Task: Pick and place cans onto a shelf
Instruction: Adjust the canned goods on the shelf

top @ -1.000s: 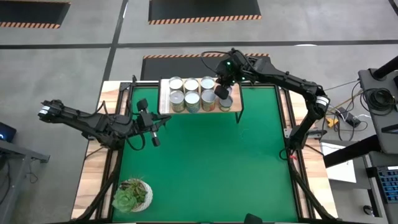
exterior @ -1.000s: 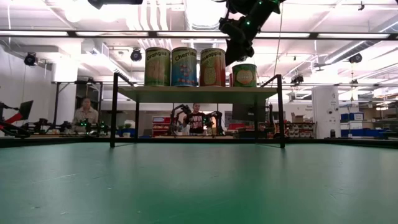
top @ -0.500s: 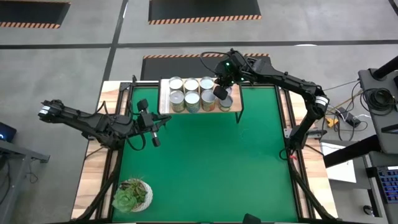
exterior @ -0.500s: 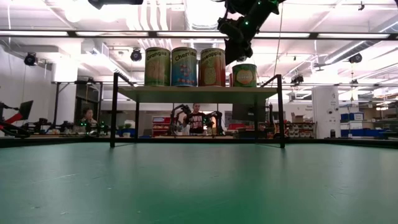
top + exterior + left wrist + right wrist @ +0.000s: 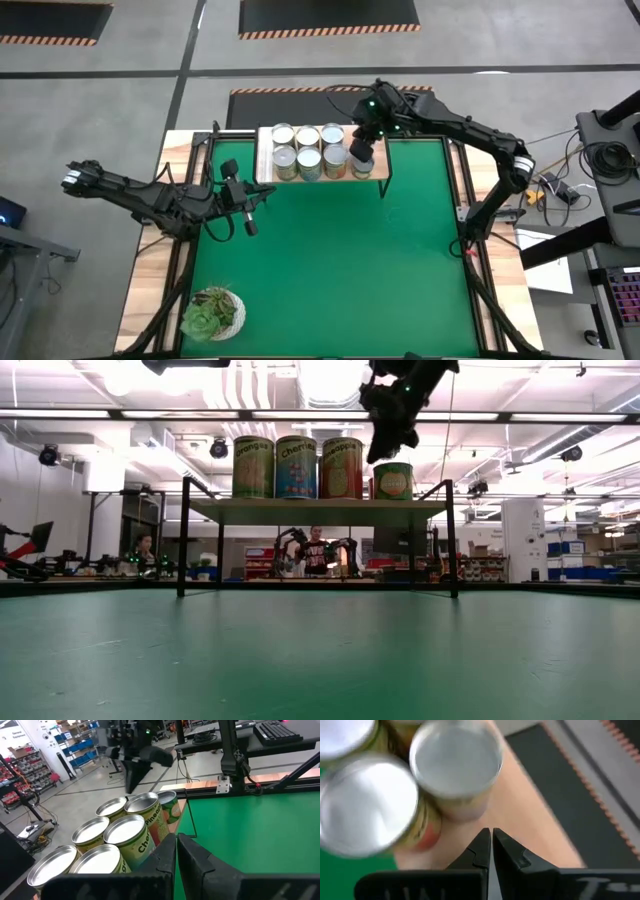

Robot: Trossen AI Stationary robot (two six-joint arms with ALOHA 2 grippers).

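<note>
Cans (image 5: 308, 151) crowding the shelf (image 5: 381, 170), right gripper (image 5: 360, 157) above them, jaws clenched empty, succulent (image 5: 211, 312) well apart.

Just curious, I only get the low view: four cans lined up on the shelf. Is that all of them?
Observer: No. From above, a second row of cans stands behind them on the shelf.
Operator: Is the claw overhead holding one?
Observer: No, the right gripper is shut on nothing, over bare shelf wood.
Operator: Is there another arm?
Observer: Yes, the left gripper waits shut over the green mat, near the shelf's other end.
</note>
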